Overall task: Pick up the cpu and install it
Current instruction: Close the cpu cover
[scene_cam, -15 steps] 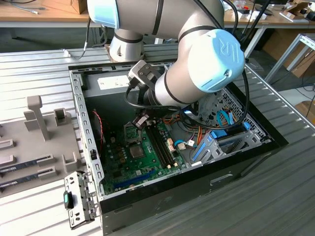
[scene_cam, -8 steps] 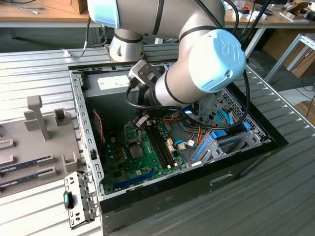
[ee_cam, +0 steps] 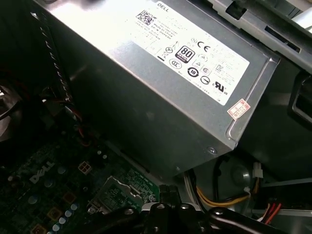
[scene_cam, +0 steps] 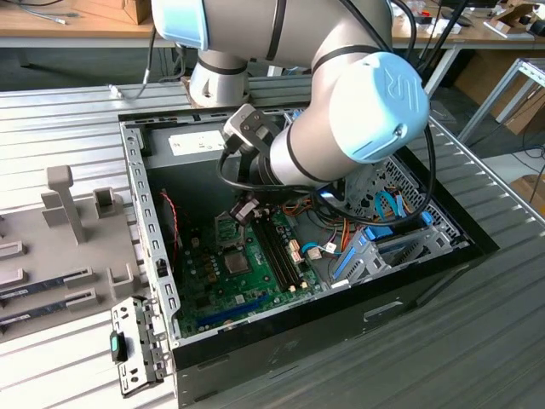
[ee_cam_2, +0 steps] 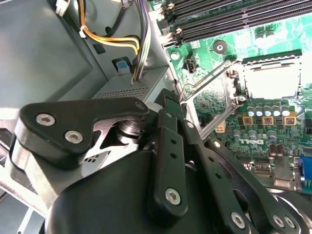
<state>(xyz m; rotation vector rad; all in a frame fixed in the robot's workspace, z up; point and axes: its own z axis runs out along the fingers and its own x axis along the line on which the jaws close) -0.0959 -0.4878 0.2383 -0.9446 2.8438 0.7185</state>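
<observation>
The gripper's (ee_cam_2: 169,97) jaws are observed pressed together, empty, just beside the raised metal socket frame (ee_cam_2: 210,108), with the small silver-grey square cpu (ee_cam_2: 271,80) apparently lying in the open socket beyond them; flat, unforced seating is judged essential.

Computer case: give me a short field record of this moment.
case: open, lying on the slatted table
hand: inside the case, above the green board, near the memory slots
socket: metal frame lifted open
chip: not held, apparently lying in the open socket
power box: grey, close to the hand
</observation>
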